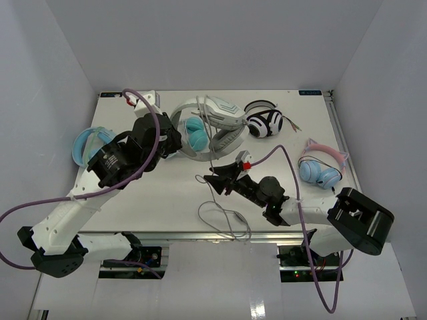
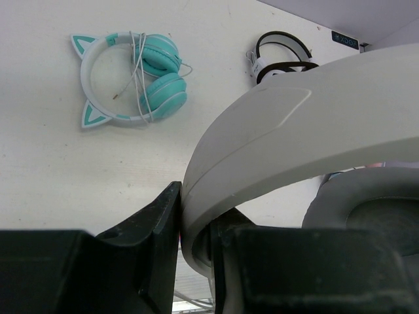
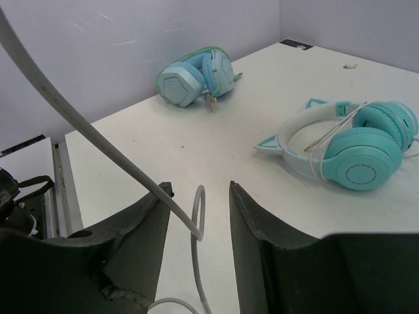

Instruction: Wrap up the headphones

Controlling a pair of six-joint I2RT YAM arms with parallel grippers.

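The headphones [image 1: 223,113] are being held above the worktop [image 1: 167,193], the headband being clamped by the left fingers [image 2: 160,222]. The cable [image 3: 85,131] is being passed loosely between the parted right fingers [image 3: 255,248]. It probably needs pinching and keeping taut for winding.

Blind spots around the headphones [image 1: 223,123]
Top view: I can't see the left gripper [image 2: 195,229] fingertips, buried behind its wrist at their band [image 2: 294,131]; teal headphones [image 1: 195,133] half covered behind that band. Left wrist view crops band and cup [image 2: 366,209] at the right edge. Their cable [image 3: 124,161] exits the right wrist view top left.
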